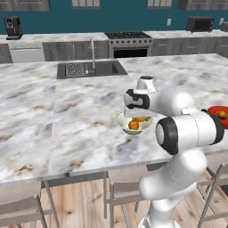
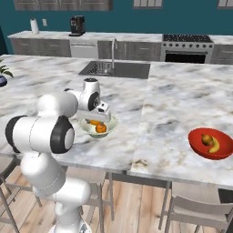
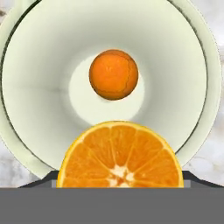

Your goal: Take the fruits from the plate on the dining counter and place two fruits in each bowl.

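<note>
Pretty much at the finish line here, I reckon. The red bowl (image 2: 196, 144) already has its pair: a banana (image 2: 214, 145) and a brownish fruit (image 2: 207, 139) next to it. The cream bowl (image 2: 112, 123) has one whole orange (image 3: 113, 74) sitting dead centre. The second one, a half orange (image 3: 120, 155), is pinched in the jaws right over that bowl, at 6 o'clock from the whole one in the hand view. The jaws are closed on its sides, cut face towards the camera. So what's left, as far as I can judge, is letting go so it lands in the cream bowl. Then both bowls have two.

Both bowls are on the counter (image 1: 67, 111), well apart, with the red one out at 3 o'clock from the cream one in the right base view.

On views: the right base view is the one that lets me count what's in the red bowl. From the left base view the picture's right edge cuts off part of the red bowl (image 1: 213, 109), and the two oranges just read as orange blobs in the cream bowl (image 1: 120, 121). The hand view is what tells me one is cut and actually gripped.
</note>
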